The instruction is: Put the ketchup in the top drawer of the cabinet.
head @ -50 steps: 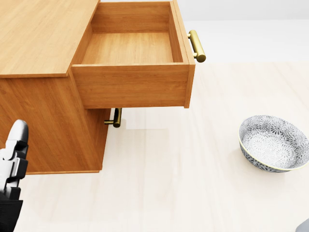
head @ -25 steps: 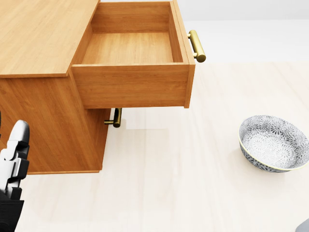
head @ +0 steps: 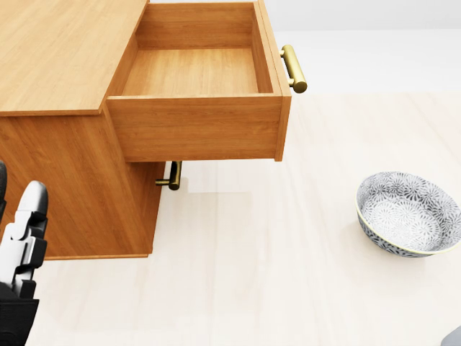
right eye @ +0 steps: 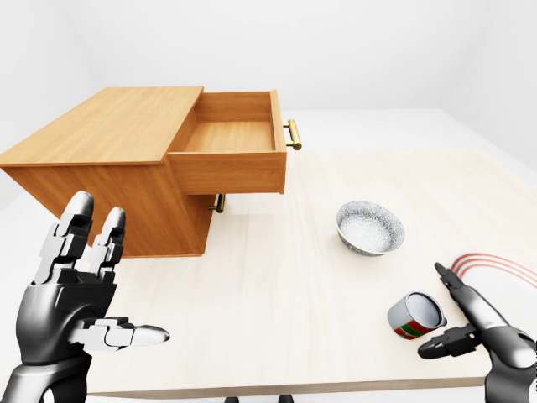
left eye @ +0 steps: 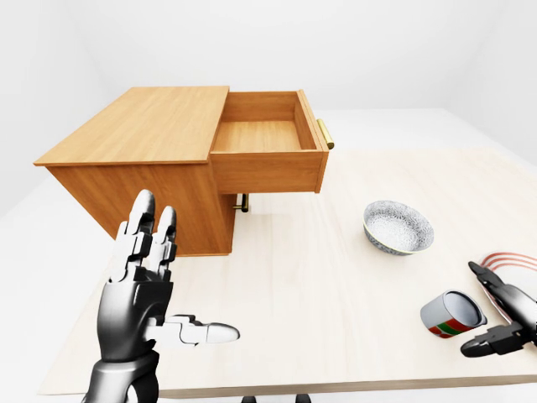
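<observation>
The ketchup [left eye: 453, 313], a short container with a grey end and a red, white and green label, lies on its side at the table's lower right. My right hand [left eye: 482, 311] is open just right of it, fingers spread and apart from it. The wooden cabinet [left eye: 143, 151] stands at the upper left with its top drawer [left eye: 264, 138] pulled out and nothing inside. My left hand [left eye: 172, 277] is raised open at the lower left, below the cabinet, holding nothing. In the head view only part of it shows.
A grey patterned bowl [left eye: 398, 227] sits on the pale table [left eye: 319, 285] between the drawer and the ketchup. Thin red curved lines [left eye: 512, 260] lie at the right edge. The lower drawer's brass handle [left eye: 243, 203] sticks out under the open drawer.
In the head view my left hand's fingertips have drifted slightly right at the lower left corner. The cabinet, drawer and bowl have not moved.
</observation>
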